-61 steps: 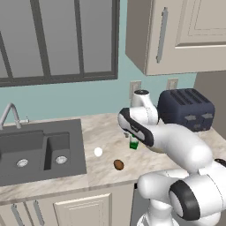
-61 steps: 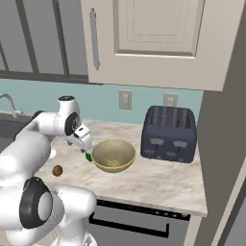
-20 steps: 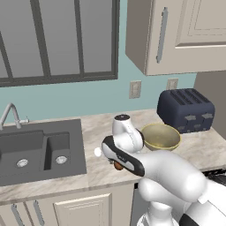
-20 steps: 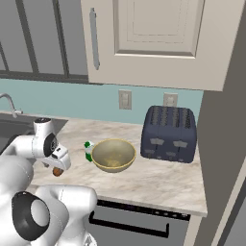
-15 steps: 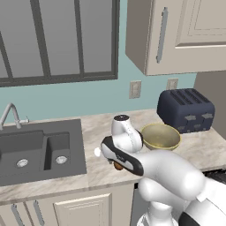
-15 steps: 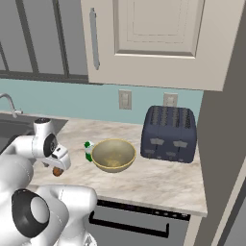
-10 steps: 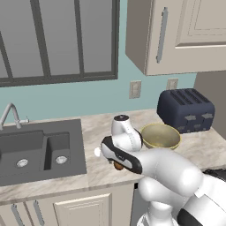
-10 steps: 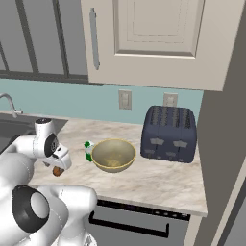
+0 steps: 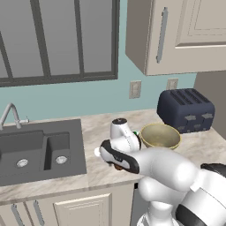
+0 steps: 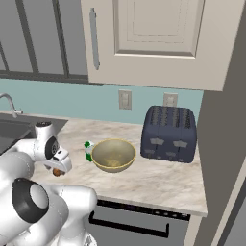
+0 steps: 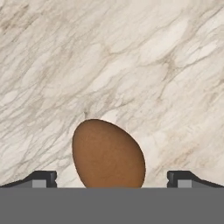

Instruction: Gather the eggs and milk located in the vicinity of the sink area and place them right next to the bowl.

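The brown egg (image 11: 108,154) lies on the marble counter between my open gripper's (image 11: 112,177) two fingertips (image 11: 41,177), with a gap on each side. In the right base view the gripper (image 10: 58,170) hangs low over this egg (image 10: 56,172). The white egg (image 9: 96,152) peeks out just left of my arm, near the sink (image 9: 39,150). The milk (image 10: 88,150) stands upright right against the left side of the olive bowl (image 10: 113,153). The same bowl (image 9: 160,134) sits mid-counter, with the carton's green cap (image 9: 136,132) showing behind my arm.
A dark blue toaster (image 10: 169,127) stands right of the bowl by the wall. The chrome faucet (image 9: 11,114) rises behind the sink. Wall cabinets (image 10: 144,38) hang above the counter. The counter's front edge (image 9: 66,190) runs just in front of the eggs.
Three seconds ago the gripper was at the milk beside the bowl; it has since left the carton there and swung down over the brown egg. Over the last second it has barely moved.
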{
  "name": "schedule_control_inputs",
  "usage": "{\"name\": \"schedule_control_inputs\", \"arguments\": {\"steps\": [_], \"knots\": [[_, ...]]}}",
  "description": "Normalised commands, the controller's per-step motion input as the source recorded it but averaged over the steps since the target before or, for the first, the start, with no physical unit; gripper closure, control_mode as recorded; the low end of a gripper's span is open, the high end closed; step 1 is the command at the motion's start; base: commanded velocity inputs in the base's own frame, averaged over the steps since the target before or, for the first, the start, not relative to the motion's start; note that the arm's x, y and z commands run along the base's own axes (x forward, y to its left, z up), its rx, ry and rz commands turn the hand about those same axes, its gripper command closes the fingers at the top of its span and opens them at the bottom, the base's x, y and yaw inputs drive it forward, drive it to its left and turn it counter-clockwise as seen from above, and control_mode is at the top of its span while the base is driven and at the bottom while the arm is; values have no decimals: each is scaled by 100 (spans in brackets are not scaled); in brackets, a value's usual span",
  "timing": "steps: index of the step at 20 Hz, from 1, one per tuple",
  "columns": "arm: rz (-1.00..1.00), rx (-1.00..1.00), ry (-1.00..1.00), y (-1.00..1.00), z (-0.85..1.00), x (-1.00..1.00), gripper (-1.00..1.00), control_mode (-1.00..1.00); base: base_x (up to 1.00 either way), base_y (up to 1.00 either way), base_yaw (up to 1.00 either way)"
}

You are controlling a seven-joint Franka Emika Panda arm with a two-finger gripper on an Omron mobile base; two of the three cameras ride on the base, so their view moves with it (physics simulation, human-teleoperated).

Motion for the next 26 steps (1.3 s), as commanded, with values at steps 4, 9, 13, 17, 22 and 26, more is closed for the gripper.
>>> {"name": "schedule_control_inputs", "arguments": {"steps": [4, 9, 13, 17, 22, 26], "knots": [[0, -4, 0, -1, -22, 0, -100, -100, 0, 0, 0], [0, -1, 0, -1, -6, 4, -100, -100, 0, 0, 0], [0, 0, 0, 0, 0, 0, 100, -100, 0, 0, 0], [0, 0, 0, 0, 0, 0, 100, -100, 0, 0, 0], [0, 0, 0, -1, 0, 0, 100, -100, 0, 0, 0], [-3, -6, -2, -17, 0, -1, 100, -100, 0, 0, 0]]}}
